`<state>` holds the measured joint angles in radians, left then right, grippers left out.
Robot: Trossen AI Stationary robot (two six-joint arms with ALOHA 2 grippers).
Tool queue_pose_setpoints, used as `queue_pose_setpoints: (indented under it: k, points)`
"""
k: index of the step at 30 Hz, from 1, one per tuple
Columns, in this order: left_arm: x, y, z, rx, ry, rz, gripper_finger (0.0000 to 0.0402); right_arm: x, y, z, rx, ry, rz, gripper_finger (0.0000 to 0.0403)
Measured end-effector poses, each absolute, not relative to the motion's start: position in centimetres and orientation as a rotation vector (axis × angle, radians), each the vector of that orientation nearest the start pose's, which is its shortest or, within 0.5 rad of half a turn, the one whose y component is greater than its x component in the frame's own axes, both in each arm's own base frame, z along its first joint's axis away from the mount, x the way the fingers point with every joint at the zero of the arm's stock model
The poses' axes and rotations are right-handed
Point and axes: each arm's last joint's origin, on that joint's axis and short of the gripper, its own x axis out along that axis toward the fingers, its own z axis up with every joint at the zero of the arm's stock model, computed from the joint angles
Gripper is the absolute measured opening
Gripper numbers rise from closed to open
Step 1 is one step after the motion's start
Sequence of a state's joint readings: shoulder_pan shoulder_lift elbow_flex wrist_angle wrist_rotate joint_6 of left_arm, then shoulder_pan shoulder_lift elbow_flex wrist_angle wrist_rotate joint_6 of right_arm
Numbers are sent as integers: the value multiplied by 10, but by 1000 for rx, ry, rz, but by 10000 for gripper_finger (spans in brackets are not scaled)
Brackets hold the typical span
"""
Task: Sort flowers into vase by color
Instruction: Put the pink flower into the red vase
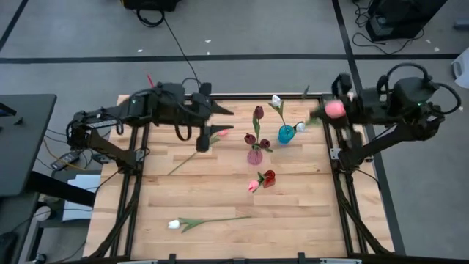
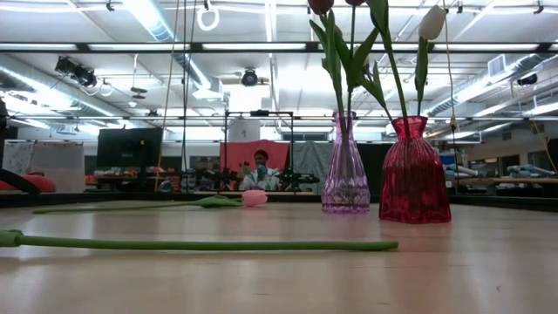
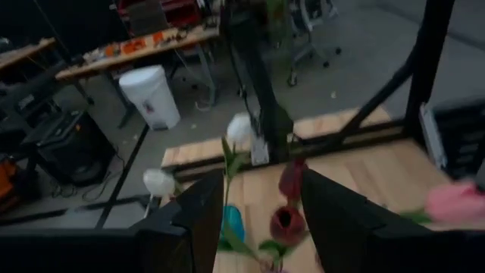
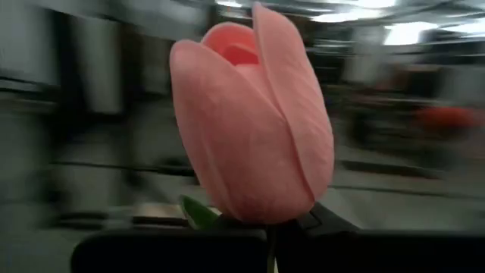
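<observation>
**Right gripper holds a pink tulip at the table's right edge; left gripper open over the left half**

The right gripper [image 1: 331, 111] sits at about two o'clock of the table [image 1: 220, 191], fingers clamped together on the stem of a pink tulip [image 4: 254, 121], whose head fills the right wrist view just above the fingers.

The left gripper [image 1: 201, 136] hangs at about eleven o'clock, its fingers [image 3: 201, 216] spread apart with nothing between them. Just beside it lies a second pink tulip [image 1: 220, 134], its stem running toward seven o'clock.

Near the table's centre stand three vases. The pink vase [image 1: 254, 155] holds maroon tulips [image 1: 258, 112]. The blue vase [image 1: 286, 134], toward one o'clock of it, holds white tulips [image 1: 276, 100]. The red vase [image 1: 269, 178], toward five o'clock of the pink vase, has a pink tulip head [image 1: 253, 186] beside it.

A white tulip [image 1: 174, 224] lies flat at about seven o'clock, stem pointing toward three o'clock.

In the low view, a person [image 2: 261, 172] sits in the room beyond the table.
</observation>
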<state>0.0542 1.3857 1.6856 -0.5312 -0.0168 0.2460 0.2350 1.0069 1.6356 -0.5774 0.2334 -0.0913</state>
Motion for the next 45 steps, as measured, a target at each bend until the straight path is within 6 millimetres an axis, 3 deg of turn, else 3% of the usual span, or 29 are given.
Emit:
queue_pose_setpoints:
  k: [3,9,16,25,32,39,45]
  points:
    - [286,13,456,254,289,63,182,136,32,522,-15,-27,144,9]
    - [293,5,431,245,364,71,182,143,41,504,71,139,186,9]
    - [292,-3,400,264,410,89,176,175,54,445,38,295,96,9]
    - [242,-1,378,139,328,138,152,193,60,414,33,244,53,9]
    - [224,-5,335,36,374,148,151,202,63,391,0,238,-6,9]
    - [225,-5,313,-3,404,159,151,204,63,384,-7,240,-25,9]
    - [225,-5,314,-8,387,159,151,194,59,405,13,180,-25,9]
